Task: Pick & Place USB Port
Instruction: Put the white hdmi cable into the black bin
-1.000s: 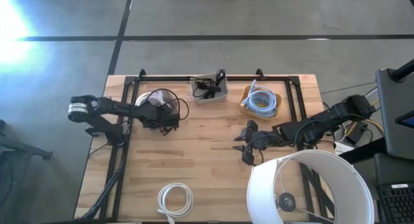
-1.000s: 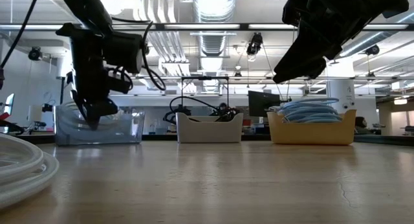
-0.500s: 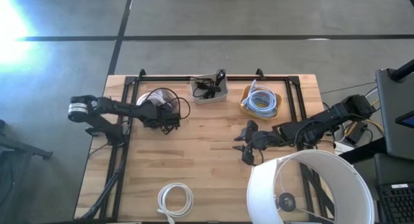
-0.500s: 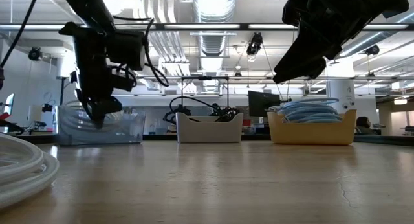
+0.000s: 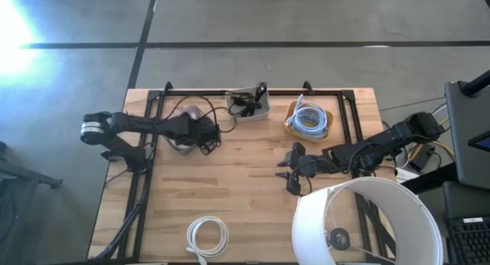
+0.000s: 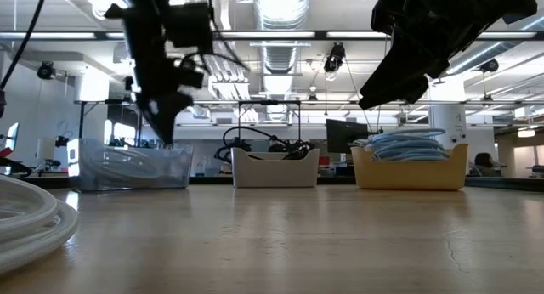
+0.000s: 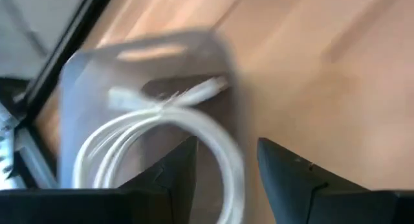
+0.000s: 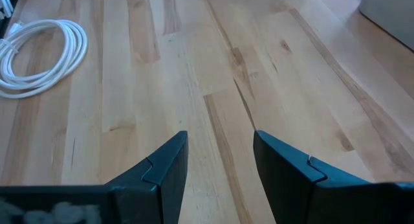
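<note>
Wooden counter [image 5: 245, 196] carries three bins at twelve o'clock. Left gripper [image 5: 208, 138] jaws part open, empty, beside clear bin [image 5: 178, 121] holding white cable [image 7: 162, 130]; retract vertically. Right gripper [image 5: 295, 170] jaws part open, idle.

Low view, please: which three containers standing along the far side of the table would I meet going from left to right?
Clear bin → white bin → tan bin.

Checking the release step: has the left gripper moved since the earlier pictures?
Yes. The left gripper has shifted right, off the clear bin toward the white bin, and risen.
</note>
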Controlling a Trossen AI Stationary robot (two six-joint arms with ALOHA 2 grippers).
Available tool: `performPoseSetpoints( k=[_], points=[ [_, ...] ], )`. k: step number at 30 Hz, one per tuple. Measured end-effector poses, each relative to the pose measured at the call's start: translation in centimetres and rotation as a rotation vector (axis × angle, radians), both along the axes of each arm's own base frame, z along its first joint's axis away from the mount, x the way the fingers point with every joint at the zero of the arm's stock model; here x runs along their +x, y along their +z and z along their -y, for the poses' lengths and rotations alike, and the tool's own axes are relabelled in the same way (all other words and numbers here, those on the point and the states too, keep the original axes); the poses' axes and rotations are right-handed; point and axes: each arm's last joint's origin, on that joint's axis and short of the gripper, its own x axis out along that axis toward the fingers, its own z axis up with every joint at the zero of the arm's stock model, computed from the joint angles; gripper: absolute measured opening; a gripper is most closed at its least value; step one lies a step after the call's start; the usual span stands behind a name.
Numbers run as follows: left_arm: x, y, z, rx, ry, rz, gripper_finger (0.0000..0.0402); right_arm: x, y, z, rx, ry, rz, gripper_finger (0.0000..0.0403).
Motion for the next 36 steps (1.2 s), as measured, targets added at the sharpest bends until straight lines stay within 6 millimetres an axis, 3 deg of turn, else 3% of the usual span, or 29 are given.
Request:
performPoseSetpoints(
  k=[8,14,20,24,30,36],
  points=[
    [2.6,4.4,1.7,-0.181,-0.165,0.182,0.0163,0.0,0.0,0.0,0.0,0.0,0.0,0.0171],
    [3.4,5.0,7.1,-0.186,-0.403,0.21,0.0163,0.0,0.0,0.0,0.0,0.0,0.0,0.0171],
    [2.2,4.6,14.1,-0.232,-0.606,0.197,0.0161,0.0,0.0,0.0,-0.012,0.009,-0.002,0.0171],
    [1.0,4.1,17.8,-0.299,-0.6,0.219,0.0161,0.0,0.0,0.0,-0.012,0.01,-0.002,0.0171],
    [0.1,1.7,22.1,-0.361,-0.575,0.179,0.0161,0.0,0.0,0.0,-0.012,0.01,-0.002,0.0171],
    [0.9,-1.3,25.2,-0.499,-0.567,0.162,0.0161,0.0,0.0,0.0,-0.012,0.01,-0.002,0.0171]
  ],
)
